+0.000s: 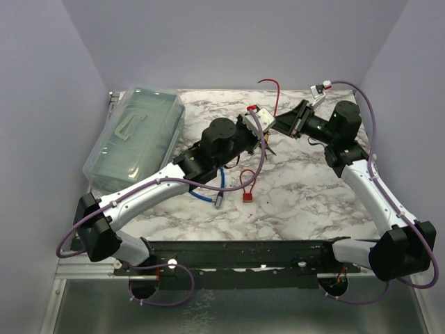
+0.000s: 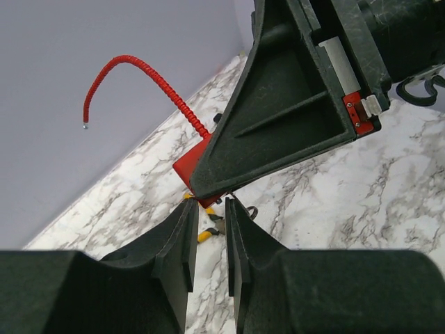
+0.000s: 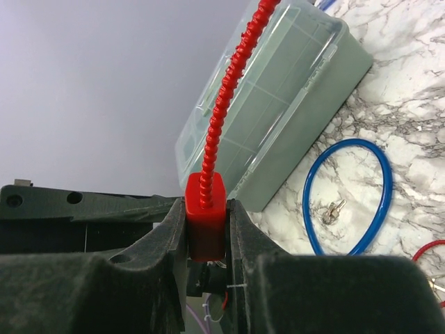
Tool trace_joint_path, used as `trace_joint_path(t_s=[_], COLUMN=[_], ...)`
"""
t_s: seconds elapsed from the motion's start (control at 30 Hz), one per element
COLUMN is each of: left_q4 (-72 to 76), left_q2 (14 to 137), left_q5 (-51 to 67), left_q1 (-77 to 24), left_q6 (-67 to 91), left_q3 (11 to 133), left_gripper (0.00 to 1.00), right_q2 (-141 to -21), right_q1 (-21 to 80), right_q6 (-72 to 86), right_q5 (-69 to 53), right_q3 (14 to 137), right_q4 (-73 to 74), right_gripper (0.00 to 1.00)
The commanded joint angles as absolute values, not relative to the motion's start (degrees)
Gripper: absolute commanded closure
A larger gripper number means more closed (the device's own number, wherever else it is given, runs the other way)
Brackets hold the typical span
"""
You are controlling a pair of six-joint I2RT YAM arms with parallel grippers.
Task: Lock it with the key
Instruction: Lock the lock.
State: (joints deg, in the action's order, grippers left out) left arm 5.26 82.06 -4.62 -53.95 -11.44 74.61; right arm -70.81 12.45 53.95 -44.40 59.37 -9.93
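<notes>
The right gripper is clamping the red lock body directly ahead of the left gripper, whose near-closed grip is empty.

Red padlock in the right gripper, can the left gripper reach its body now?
Probably yes. The left gripper sits close beside the red padlock, nothing between, though a finger of the right gripper covers most of it.

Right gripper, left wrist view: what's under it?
The red lock body peeks out beneath the right gripper, its red cable arching up free. Lower, small yellow and metal pieces show against the marble table, partly covered by the left fingers. The lock's underside is hidden.
</notes>
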Motion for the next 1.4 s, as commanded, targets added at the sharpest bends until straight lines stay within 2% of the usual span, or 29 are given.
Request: trace_joint_path(t_s=[0.0, 0.1, 0.3, 0.43, 0.57, 0.7, 0.83, 0.97, 1.2, 1.37], left_q4=[1.9, -1.1, -9.4, -15.2, -18.8, -21.5, -23.5, -22.8, -19.2, -18.8], left_q2=[84.0, 82.8, 74.1, 72.6, 73.5, 75.9, 77.1, 77.8, 77.1, 77.1], left_q5=[-4.9, -2.6, 28.2, 41.2, 45.8, 45.6, 43.6, 43.0, 41.7, 37.2], left_q1=[-56.3, -55.5, -42.7, -31.8, -22.7, -16.6, -15.9, -15.9, -17.1, -20.9], left_q6=[-14.9, -13.2, -2.1, 2.7, 1.7, -4.4, -14.9, -23.6, -36.5, -46.4], left_q3=[77.3, 77.5, 75.5, 77.3, 80.1, 83.1, 84.4, 84.4, 81.5, 79.1], left_gripper=[0.74, 0.72, 0.44, 0.33, 0.23, 0.20, 0.20, 0.30, 0.42, 0.46], right_q2=[-70.1, -69.8, -68.9, -68.2, -68.0, -68.5, -69.8, -70.4, -71.5, -71.9], right_q1=[13.3, 13.4, 13.3, 13.2, 13.3, 13.3, 13.3, 13.3, 13.3, 13.4], right_q6=[53.6, 51.7, 37.5, 27.6, 18.2, 8.4, -1.1, -6.2, -8.4, -7.9], right_q5=[-43.8, -44.9, -52.6, -56.8, -61.0, -64.7, -67.9, -69.4, -70.3, -71.4], right_q3=[59.0, 59.1, 61.7, 62.9, 64.4, 67.5, 70.0, 71.0, 71.1, 70.7], right_q4=[-11.4, -13.0, -10.4, -2.9, 4.9, 14.1, 24.7, 30.4, 34.6, 35.1], right_gripper=[1.00, 1.00, 1.00, 1.00, 1.00, 1.00, 1.00, 1.00, 1.00, 1.00])
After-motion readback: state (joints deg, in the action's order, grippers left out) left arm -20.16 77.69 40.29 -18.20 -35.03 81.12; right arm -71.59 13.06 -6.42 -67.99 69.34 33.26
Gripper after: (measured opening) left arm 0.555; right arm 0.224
